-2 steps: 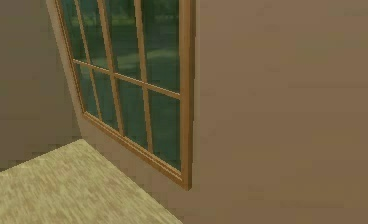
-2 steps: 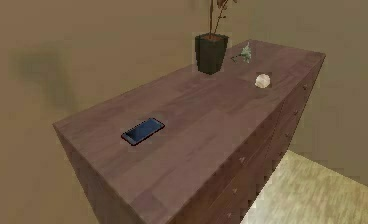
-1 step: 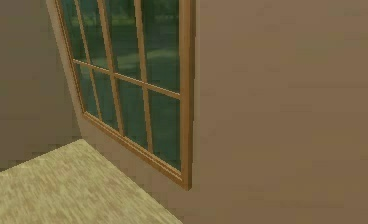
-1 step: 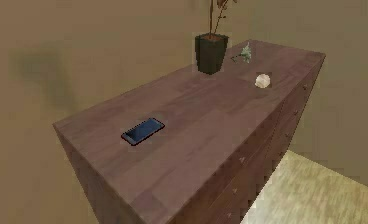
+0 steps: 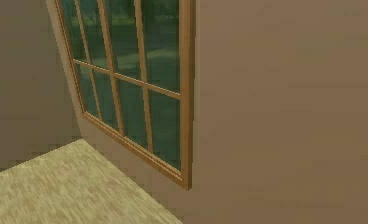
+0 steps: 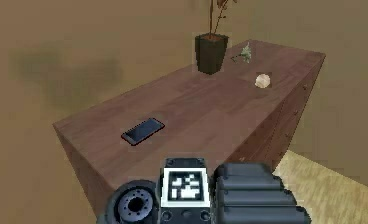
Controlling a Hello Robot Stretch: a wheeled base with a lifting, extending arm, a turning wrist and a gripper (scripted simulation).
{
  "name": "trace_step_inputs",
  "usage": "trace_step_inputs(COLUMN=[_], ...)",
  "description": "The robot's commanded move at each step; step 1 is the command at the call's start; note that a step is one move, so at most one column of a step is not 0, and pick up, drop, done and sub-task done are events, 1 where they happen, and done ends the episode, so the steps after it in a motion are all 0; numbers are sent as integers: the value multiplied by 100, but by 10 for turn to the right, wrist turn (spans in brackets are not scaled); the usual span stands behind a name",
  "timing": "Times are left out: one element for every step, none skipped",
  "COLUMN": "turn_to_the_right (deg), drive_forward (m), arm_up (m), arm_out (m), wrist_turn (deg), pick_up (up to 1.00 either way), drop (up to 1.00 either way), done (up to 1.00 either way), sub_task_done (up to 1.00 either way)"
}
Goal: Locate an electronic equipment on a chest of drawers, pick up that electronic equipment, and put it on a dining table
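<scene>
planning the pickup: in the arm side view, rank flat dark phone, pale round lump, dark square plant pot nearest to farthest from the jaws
1. Flat dark phone, near end of brown wooden chest.
2-3. Pale round lump, right edge, and dark square plant pot, far end: too close to call.

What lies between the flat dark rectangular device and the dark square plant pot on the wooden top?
Just bare wooden top between flat dark device and plant pot, in the arm side view.
</scene>
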Motion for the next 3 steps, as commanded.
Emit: trace_step_inputs(turn_to_the_right=[0, 0, 0], drive_forward=[0, 0, 0], arm_up=[0, 0, 0], arm_out=[24, 0, 0], wrist_turn=[0, 450, 450], pick_up=[0, 0, 0], drop=[0, 0, 0], done=[0, 0, 0], sub_task_done=[0, 0, 0])
